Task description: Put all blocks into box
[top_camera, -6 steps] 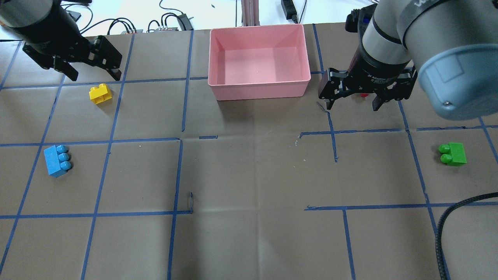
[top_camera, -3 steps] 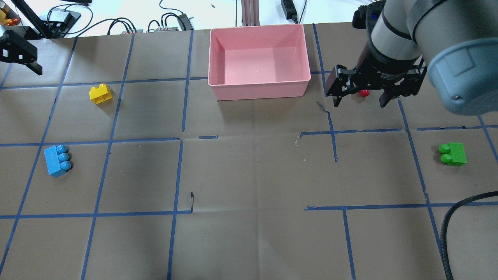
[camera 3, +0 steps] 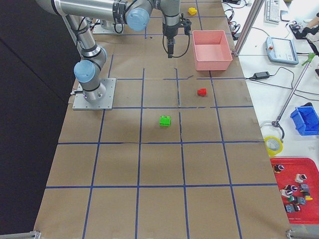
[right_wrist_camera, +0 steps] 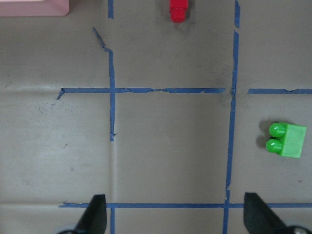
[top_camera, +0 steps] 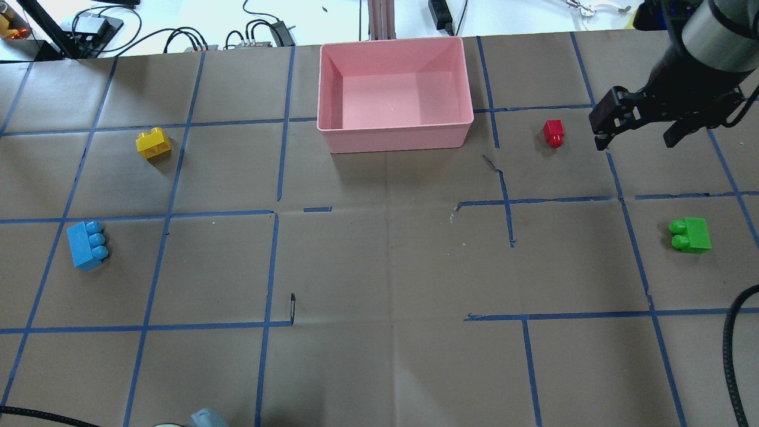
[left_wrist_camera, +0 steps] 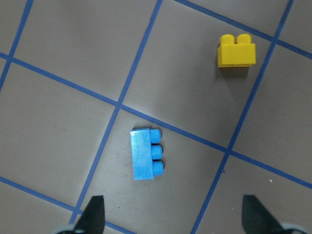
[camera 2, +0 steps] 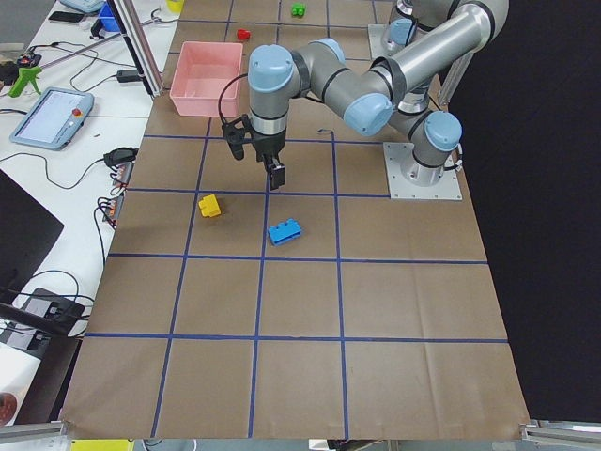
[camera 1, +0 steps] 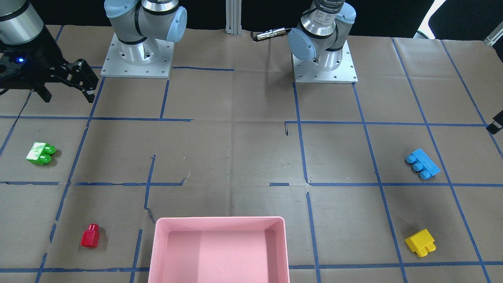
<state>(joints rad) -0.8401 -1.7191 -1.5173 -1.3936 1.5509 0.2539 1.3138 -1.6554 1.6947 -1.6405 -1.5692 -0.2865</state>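
The pink box [top_camera: 394,139] stands empty at the far middle of the table. Left of it lie the yellow block [top_camera: 153,143] and the blue block [top_camera: 87,244]. On its right side lie the red block [top_camera: 553,132] and the green block [top_camera: 691,235]. My right gripper [top_camera: 637,139] hangs open and holding nothing, just right of the red block and above the table. My left gripper [left_wrist_camera: 175,217] is out of the overhead view. Its wrist view shows its fingertips wide apart, high over the blue block [left_wrist_camera: 145,154] and the yellow block [left_wrist_camera: 236,49].
Brown paper with a blue tape grid covers the table. Cables and small devices [top_camera: 261,32] lie beyond the far edge. A black cable [top_camera: 732,332] curves in at the near right.
My right gripper has moved right, off the red block, which now shows fully. My left gripper has left the overhead view on the left. No block has moved.
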